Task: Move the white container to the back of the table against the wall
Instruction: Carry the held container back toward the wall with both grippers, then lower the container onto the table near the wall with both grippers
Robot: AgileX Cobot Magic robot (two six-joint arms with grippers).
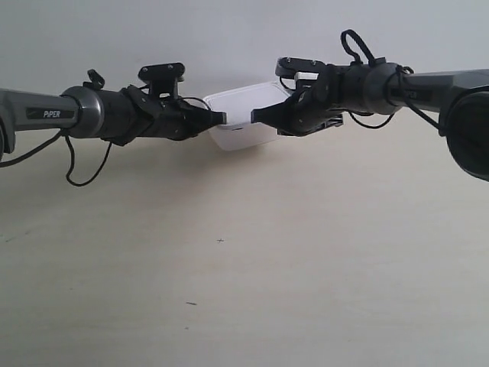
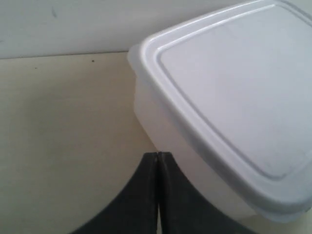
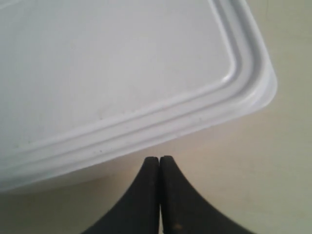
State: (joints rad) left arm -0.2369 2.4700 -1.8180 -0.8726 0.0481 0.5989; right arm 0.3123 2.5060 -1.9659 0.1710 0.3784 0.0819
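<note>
So the white container (image 1: 243, 115) sits way at the back of the table (image 1: 244, 290), right by the wall (image 1: 229, 38). It looks skewed though, one corner aimed at the wall rather than a flat side, and I can't tell if it actually touches. Both grippers are at it from opposite sides. The left gripper (image 2: 158, 157) has its fingers pressed together with nothing pinched, tips up against the box's side below the lid. The right gripper (image 3: 159, 160) is the same deal, squeezed tight, tips just under the lid rim. My worry is that poking with narrow tips off-centre could just spin the box, or a tip rides up under that rim and pops the lid. Those rounded corners could let a tip skid off too. Room-wise there's barely any gap behind and loads of bare table in front. The arms are also close together, so a bump seems possible.
</note>
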